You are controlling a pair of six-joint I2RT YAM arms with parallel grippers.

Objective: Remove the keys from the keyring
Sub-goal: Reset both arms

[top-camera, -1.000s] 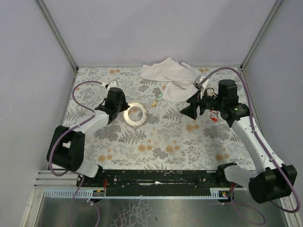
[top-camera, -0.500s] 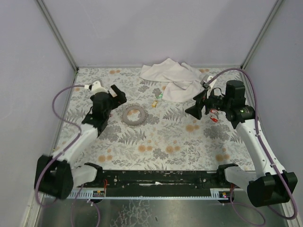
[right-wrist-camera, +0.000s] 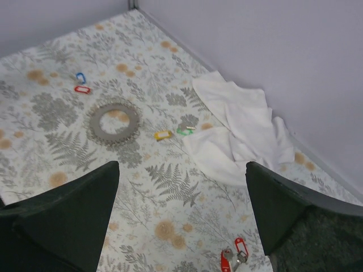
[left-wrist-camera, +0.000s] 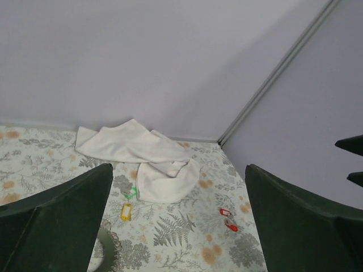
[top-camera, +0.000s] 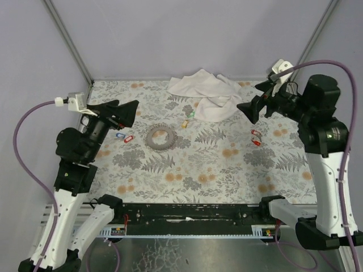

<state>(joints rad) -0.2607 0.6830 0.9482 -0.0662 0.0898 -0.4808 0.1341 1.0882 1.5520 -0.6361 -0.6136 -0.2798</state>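
The left gripper [top-camera: 126, 107] hangs above the left part of the surface [top-camera: 187, 170] with its jaws spread wide and nothing between them. The right gripper [top-camera: 248, 96] hangs above the far right part, likewise released and empty. The keyring [top-camera: 159, 137] lies coiled into a flat ring on the surface, left of centre, with neither gripper touching it.

Three loose pairs lie apart from it. A blue key [top-camera: 119, 136] and a red key [top-camera: 128, 138] are on its left. A yellow key [top-camera: 185, 122] and a green key [top-camera: 191, 115] sit between it and the white cloth [top-camera: 207, 93], which is crumpled against the far edge. A pair of red keys [top-camera: 256, 137] lies toward the right edge.

The overhead view alone shows both arms and how each gripper stands over the surface.

The left wrist view looks toward the far right corner. It takes in the cloth, the yellow key, the green key and the pair of red keys. It catches only a sliver of the keyring at its bottom edge, beside one of its own fingers [left-wrist-camera: 57, 221]. The blue key and the red key fall outside its frame.

The right wrist view looks toward the far left. It shows the whole coil with its toothed-looking rim and all three pairs. The pair of red keys sits at its bottom edge, the two close together.
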